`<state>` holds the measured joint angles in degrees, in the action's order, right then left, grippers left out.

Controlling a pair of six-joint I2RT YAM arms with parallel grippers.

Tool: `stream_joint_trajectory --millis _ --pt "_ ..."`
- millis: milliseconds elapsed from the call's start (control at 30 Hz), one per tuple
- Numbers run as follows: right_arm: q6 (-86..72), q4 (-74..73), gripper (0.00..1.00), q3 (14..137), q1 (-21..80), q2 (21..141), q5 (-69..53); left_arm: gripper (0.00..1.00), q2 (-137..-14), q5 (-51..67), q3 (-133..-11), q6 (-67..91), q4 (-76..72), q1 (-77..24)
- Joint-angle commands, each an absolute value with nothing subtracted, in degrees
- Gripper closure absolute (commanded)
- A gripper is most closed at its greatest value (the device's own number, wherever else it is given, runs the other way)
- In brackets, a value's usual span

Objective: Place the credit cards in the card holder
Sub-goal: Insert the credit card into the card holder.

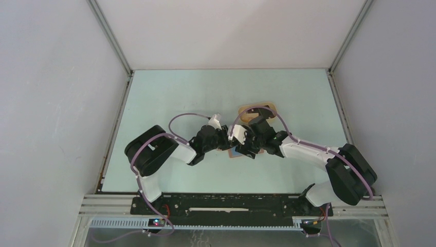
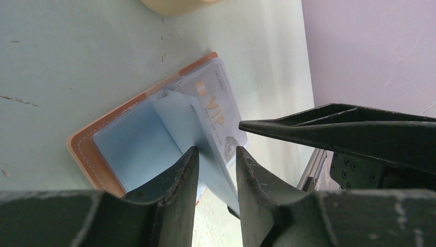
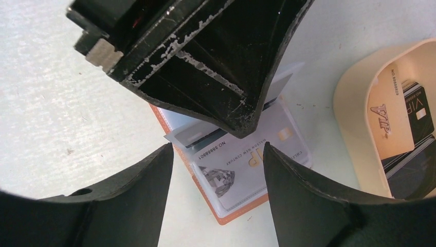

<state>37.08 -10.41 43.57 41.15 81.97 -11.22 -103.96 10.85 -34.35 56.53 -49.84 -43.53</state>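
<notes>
The card holder (image 2: pixel 87 154) lies open on the table, with an orange-brown rim and bluish clear pockets. A silver credit card (image 3: pixel 257 164) marked VIP sits inside one pocket. My left gripper (image 2: pixel 216 152) stands partly open at the holder's near edge, with a bluish pocket leaf (image 2: pixel 177 121) rising between its fingers. My right gripper (image 3: pixel 217 149) hangs open just above the holder with nothing between its fingers. Its tip (image 2: pixel 247 125) reaches in from the right in the left wrist view. In the top view both grippers meet over the holder (image 1: pixel 237 153).
A beige oval tray (image 3: pixel 355 103) stands just beyond the holder. It holds an orange-yellow VIP card (image 3: pixel 385 110) leaning on its wall and a dark card (image 3: pixel 419 110). The tray (image 1: pixel 271 107) is partly hidden by the right arm. White walls enclose the table.
</notes>
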Motion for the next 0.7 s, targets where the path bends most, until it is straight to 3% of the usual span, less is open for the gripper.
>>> stream_joint_trajectory --millis 0,667 --pt "34.91 -9.02 0.27 45.88 42.23 82.04 -11.25 0.62 -104.6 11.38 -36.64 56.07 -52.21 -43.16" --pt "32.15 -8.74 0.34 46.63 39.15 81.48 -8.84 0.57 -103.63 11.34 -36.3 55.82 -52.21 -42.63"
